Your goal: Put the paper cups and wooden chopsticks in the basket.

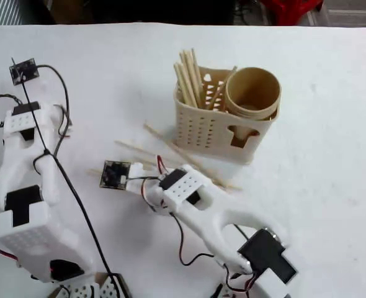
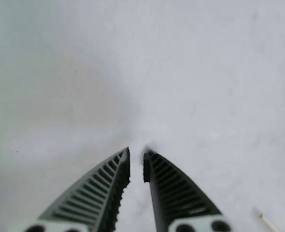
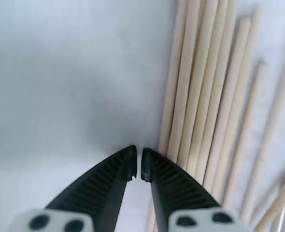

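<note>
A cream perforated basket [image 1: 201, 133] stands right of the table's centre. It holds a brown paper cup [image 1: 252, 93] and a bundle of wooden chopsticks [image 1: 189, 77] standing upright. Several loose chopsticks [image 1: 170, 152] lie on the table in front of the basket, to its left. My right gripper [image 3: 138, 157] is shut with nothing in it, its tips just beside these chopsticks [image 3: 200, 96], which lie side by side. At the far left, my left gripper [image 2: 136, 157] is shut and empty over bare table. One chopstick tip [image 2: 265, 221] shows near it.
The white table [image 1: 319, 161] spreads wide to the right of the basket and behind it. The left arm [image 1: 28, 161] and its cables take up the left edge. The right arm [image 1: 220, 217] reaches in from the front edge.
</note>
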Action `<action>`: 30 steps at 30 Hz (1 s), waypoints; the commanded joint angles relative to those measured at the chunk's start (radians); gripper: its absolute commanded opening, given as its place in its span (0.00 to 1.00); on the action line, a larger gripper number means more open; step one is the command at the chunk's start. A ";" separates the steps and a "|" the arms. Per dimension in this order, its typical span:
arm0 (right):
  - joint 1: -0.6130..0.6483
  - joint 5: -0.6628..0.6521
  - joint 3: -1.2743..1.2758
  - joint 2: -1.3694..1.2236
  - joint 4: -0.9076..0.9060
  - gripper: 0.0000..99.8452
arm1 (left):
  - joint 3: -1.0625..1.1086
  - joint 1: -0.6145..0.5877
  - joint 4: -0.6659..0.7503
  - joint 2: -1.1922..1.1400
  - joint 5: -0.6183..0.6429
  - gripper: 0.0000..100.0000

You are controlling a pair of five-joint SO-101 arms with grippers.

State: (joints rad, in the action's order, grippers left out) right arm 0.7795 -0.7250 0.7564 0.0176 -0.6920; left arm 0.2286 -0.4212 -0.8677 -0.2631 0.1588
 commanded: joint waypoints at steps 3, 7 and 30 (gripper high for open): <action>-0.016 -0.005 -0.051 0.035 -0.031 0.02 | -0.005 -0.008 0.018 0.005 -0.012 0.07; -0.053 0.057 -0.054 0.110 -0.053 0.01 | -0.005 -0.008 0.018 0.005 -0.012 0.07; -0.076 0.060 -0.028 0.085 0.002 0.11 | -0.005 -0.008 0.017 0.005 -0.012 0.07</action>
State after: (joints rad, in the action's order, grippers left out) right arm 0.7119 -0.6651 0.7411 0.1143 -0.7196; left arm 0.2286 -0.4212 -0.8677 -0.2631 0.1588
